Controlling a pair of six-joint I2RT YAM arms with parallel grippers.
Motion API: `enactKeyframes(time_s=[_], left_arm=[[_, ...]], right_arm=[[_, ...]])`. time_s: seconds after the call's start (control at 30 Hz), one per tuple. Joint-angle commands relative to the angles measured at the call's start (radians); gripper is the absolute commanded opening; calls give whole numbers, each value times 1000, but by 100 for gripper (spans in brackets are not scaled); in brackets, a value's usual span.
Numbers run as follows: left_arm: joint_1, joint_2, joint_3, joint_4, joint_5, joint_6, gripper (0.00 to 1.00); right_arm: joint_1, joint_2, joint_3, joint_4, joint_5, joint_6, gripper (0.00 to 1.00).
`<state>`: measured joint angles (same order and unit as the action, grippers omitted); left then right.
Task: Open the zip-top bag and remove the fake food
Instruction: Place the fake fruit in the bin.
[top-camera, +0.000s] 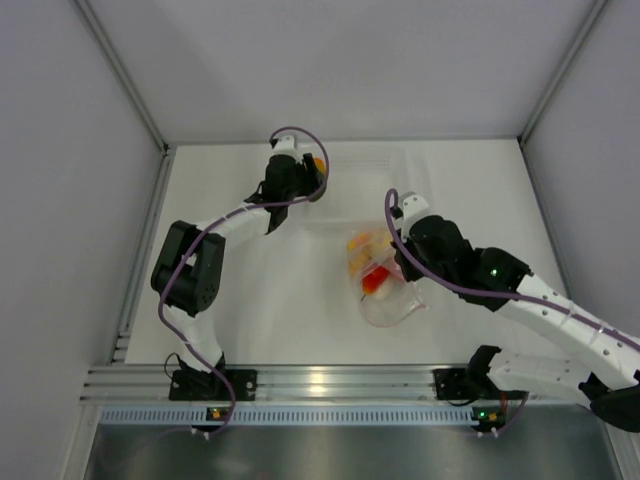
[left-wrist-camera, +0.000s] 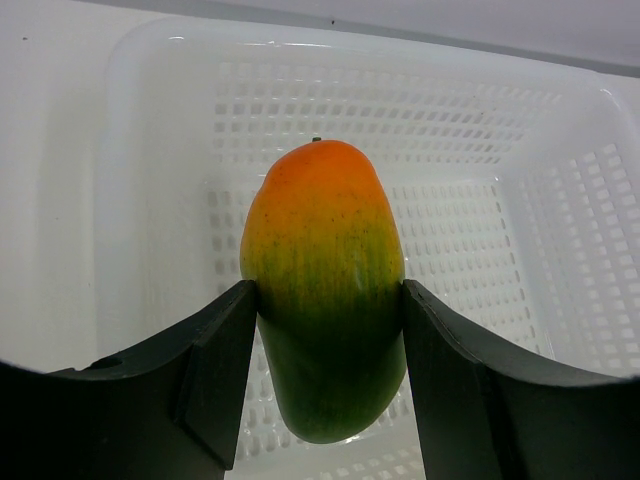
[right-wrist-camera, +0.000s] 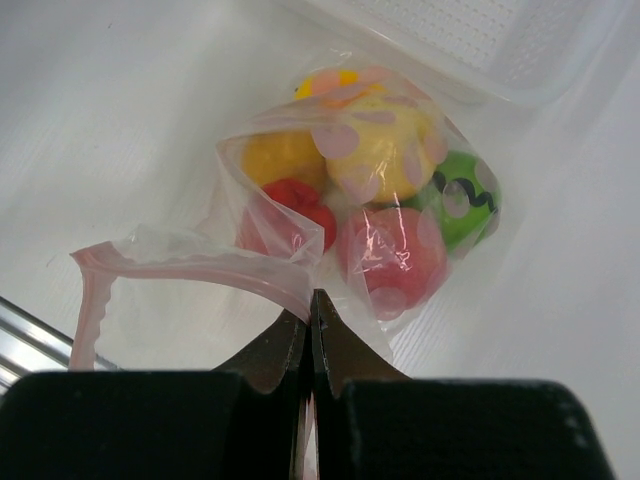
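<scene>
My left gripper (left-wrist-camera: 325, 300) is shut on a fake mango (left-wrist-camera: 322, 290), orange at the top and green below, and holds it over a white perforated basket (left-wrist-camera: 520, 200); in the top view the mango (top-camera: 319, 165) shows at the left gripper (top-camera: 314, 172). My right gripper (right-wrist-camera: 312, 300) is shut on the pink zip strip of the clear zip-top bag (right-wrist-camera: 200, 265), whose mouth hangs open. Several fake foods stay inside: a yellow piece (right-wrist-camera: 375, 150), a red one (right-wrist-camera: 395, 255), a green one (right-wrist-camera: 460, 195). In the top view the bag (top-camera: 378, 280) lies mid-table beside the right gripper (top-camera: 397, 268).
The clear basket (top-camera: 370, 185) sits at the back middle of the white table, its corner showing in the right wrist view (right-wrist-camera: 480, 40). An aluminium rail (top-camera: 320, 382) runs along the near edge. Grey walls close in the left, right and back.
</scene>
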<state>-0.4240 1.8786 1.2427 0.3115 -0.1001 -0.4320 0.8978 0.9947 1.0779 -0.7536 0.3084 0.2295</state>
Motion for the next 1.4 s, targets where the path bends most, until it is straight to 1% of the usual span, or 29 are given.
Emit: enactKeyframes(time_s=[0.0, 0.03, 0.1, 0.13, 0.2, 0.23, 0.27, 0.33, 0.4, 0.53, 0.6, 0.63, 0.67, 0.7, 0.73, 0.77, 0.8, 0.87, 0.9, 0.97, 1.0, 1.03, 1.07, 1.13, 1.17, 1.23, 1.27, 1.37], left_arm=[[7, -7, 38, 21, 20, -1, 40], [7, -13, 38, 21, 20, -4, 45], [5, -25, 37, 23, 25, -11, 51], [5, -24, 37, 23, 33, -11, 60], [5, -30, 41, 20, 40, -13, 64], [5, -32, 47, 14, 40, -13, 69], [7, -30, 50, 14, 42, -13, 69], [5, -30, 58, 11, 53, -13, 76], [7, -32, 63, 8, 60, -14, 89], [7, -44, 58, 9, 66, -22, 88], [7, -77, 40, 9, 69, -37, 89], [5, -93, 34, 9, 74, -42, 91], [5, -111, 25, 9, 76, -47, 96], [7, -159, 3, 9, 80, -57, 98], [5, -183, -6, 8, 91, -59, 98], [7, -246, -20, 8, 95, -62, 98], [5, -278, -38, 8, 138, -66, 98], [5, -349, -89, -9, 172, -70, 98], [2, -422, -106, -18, 184, -76, 98], [-2, -504, -181, -22, 227, -73, 98], [-15, -583, -208, -22, 230, -73, 98], [-22, -623, -239, -22, 241, -73, 96], [-30, -704, -290, -29, 243, -74, 95], [-67, -780, -331, -48, 246, -62, 93], [-111, -853, -362, -73, 209, -38, 92], [-177, -915, -380, -101, 157, 11, 90], [-253, -959, -384, -127, 111, 50, 90], [-373, -1019, -385, -186, 22, 79, 86]], right_arm=[[-16, -16, -3, 8, -3, 5, 0], [-16, -18, -4, 8, -6, 7, 0], [-16, -21, -6, 10, -3, 4, 0], [-16, -22, -9, 11, -2, 5, 0], [-16, -25, -7, 10, -3, 7, 0], [-16, -25, -7, 10, -3, 7, 0], [-16, -25, -7, 8, -3, 5, 0], [-16, -28, -7, 7, -3, 4, 0], [-16, -30, -7, 7, -2, 4, 0], [-16, -31, -10, 5, 3, 4, 0], [-16, -31, -10, 7, 8, 5, 0], [-16, -33, -9, 7, 9, 7, 0], [-17, -33, -9, 8, 9, 11, 0], [-17, -31, -6, 10, 8, 13, 0], [-17, -30, 0, 10, 8, 14, 0], [-16, -27, 4, 14, 6, 19, 0], [-17, -25, 7, 17, 8, 21, 0], [-17, -16, 20, 20, 6, 24, 0], [-16, -4, 27, 23, 9, 27, 0], [-17, 2, 43, 31, 21, 33, 0], [-17, 8, 48, 37, 29, 34, 0], [-16, 9, 54, 49, 31, 36, 0], [-19, 15, 59, 56, 34, 40, 0], [-19, 25, 83, 57, 34, 44, 0], [-20, 41, 94, 56, 34, 48, 0], [-20, 56, 123, 53, 31, 54, 0], [-20, 68, 134, 50, 29, 65, 0], [-17, 78, 165, 57, 26, 100, 0]])
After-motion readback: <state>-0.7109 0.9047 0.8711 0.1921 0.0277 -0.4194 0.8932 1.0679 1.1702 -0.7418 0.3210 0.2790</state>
